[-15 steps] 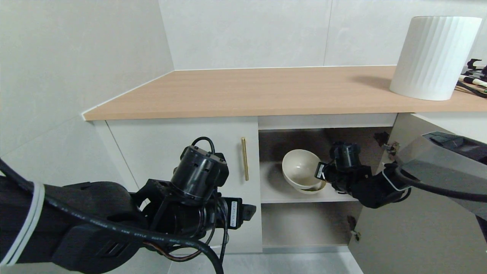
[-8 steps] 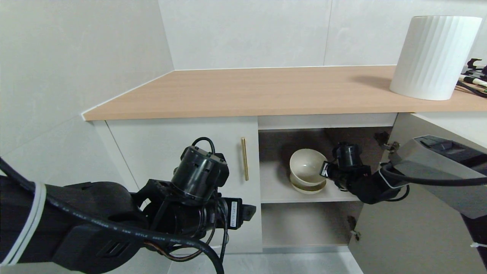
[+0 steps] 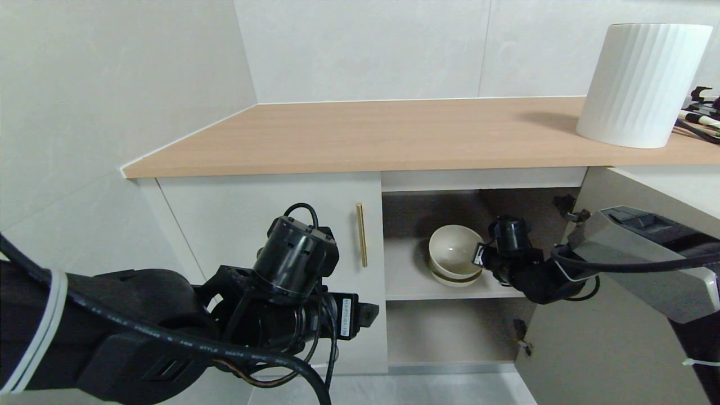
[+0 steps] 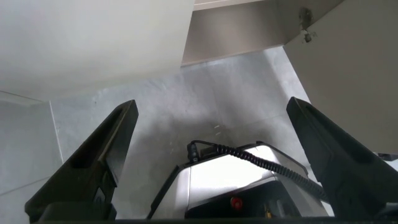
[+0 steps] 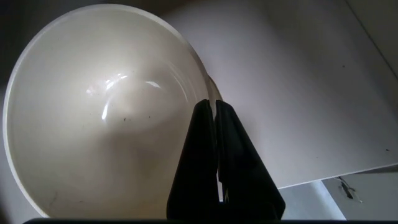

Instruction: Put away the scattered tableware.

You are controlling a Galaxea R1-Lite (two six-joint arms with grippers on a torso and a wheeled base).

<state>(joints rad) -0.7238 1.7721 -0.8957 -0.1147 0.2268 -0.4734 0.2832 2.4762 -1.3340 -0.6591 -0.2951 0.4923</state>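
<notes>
Held bowl (image 3: 454,251) drops lower, levels onto second bowl (image 3: 457,278) on shelf (image 3: 402,284), centre frame. Right hand (image 3: 482,260) pinches its rim. Risk: release while tilted, bowl rocks, chips stack. Left hand (image 4: 211,109) open.

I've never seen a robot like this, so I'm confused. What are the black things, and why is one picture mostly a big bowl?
It's a robot with two black arms, each ending in a two-fingered gripper. The wide picture comes from a camera on its head, facing a kitchen cabinet. The other two come from cameras on its wrists. The right gripper pinches the rim of a white bowl, so its camera sees that up close. The bowl rests tilted on another bowl on the cabinet shelf. The left gripper is open, empty, and points at the floor. On the wooden countertop stands a tall white ribbed container.
</notes>
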